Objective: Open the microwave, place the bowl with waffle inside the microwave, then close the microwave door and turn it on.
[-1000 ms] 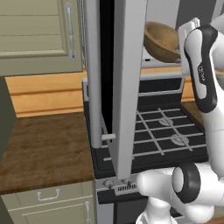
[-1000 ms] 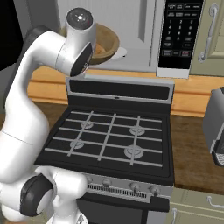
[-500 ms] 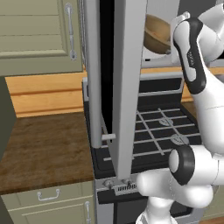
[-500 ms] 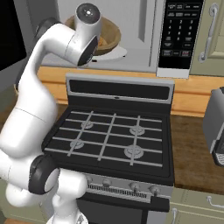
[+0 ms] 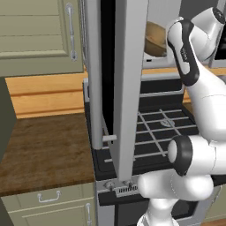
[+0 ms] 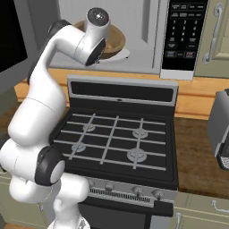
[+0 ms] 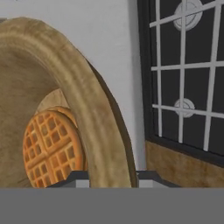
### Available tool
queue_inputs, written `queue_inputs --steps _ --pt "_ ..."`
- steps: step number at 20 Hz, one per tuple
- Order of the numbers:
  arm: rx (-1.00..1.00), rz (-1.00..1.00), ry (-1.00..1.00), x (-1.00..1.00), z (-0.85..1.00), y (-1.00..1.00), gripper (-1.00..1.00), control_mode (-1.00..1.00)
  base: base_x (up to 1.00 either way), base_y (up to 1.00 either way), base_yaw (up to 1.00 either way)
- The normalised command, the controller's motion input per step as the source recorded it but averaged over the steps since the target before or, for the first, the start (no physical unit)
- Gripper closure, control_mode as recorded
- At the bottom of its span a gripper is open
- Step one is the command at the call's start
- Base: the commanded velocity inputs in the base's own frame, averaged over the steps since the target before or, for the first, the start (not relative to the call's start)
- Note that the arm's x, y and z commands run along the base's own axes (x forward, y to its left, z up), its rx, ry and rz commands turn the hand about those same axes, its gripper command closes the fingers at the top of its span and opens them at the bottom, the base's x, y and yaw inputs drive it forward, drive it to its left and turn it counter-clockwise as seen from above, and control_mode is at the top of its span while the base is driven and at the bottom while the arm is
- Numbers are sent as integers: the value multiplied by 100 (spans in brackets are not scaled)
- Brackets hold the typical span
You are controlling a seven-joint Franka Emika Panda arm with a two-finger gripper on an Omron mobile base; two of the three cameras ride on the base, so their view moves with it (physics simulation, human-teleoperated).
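In the hand view the waffle point(image 7: 53, 148) is lying to the left of the gripper point(image 7: 107, 178), on the floor of the bowl point(image 7: 94, 118). The gripper is pinching the bowl's thick rim between nearly closed fingers. Right of it, the stove point(image 7: 188, 74) is showing, and the bowl is held up at the open microwave point(image 6: 138, 33).

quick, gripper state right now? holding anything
gripper: shut on the rim of the bowl, waffle inside it.
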Motion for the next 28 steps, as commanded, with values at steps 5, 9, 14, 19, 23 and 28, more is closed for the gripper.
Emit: queue_inputs --steps 5,9,14,19,23,28 --pt "0 0 0 40 -13 0 100 -100 0 0 0" --pt "0 0 0 55 0 8 100 -100 0 0 0" --pt "0 0 0 54 0 18 100 -100 0 0 0" --pt "0 0 2 41 -9 2 100 -100 0 0 0" --pt "0 0 0 31 -18 0 100 -100 0 0 0" --pt "0 0 0 8 -27 0 100 -100 0 0 0"
